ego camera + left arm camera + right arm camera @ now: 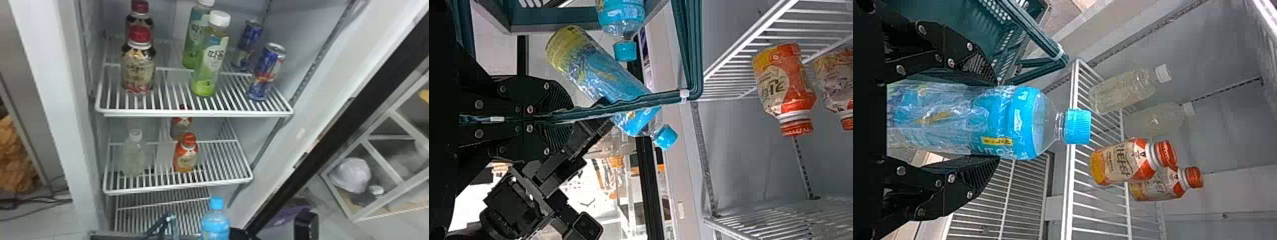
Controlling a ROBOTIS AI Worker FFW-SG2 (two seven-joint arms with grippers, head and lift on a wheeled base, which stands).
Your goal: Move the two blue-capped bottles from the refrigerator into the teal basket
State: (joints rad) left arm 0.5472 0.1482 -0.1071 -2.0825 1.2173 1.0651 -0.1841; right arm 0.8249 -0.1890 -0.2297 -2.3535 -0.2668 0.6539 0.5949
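Fridge: white wire shelves (194, 113) hold other drinks.
Bottle one: blue-capped, clear plastic (621, 14), upright, seems in the teal plastic basket (564, 19).
Bottle two: blue-capped, clear plastic (1003, 120), left to drop in.
Right end effector (998, 121): squeezing bottle two, fingers bottle-wide.
Left end effector (561, 116): closed around basket handle (629, 104).

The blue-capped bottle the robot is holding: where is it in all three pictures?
Head view: the blue-capped bottle pokes up at the bottom edge, in the middle.
Left wrist view: the blue-capped bottle slants behind the teal handle.
Right wrist view: the blue-capped bottle is close up, between the right jaws.
Landmark in all three: the nearer orange bottle.
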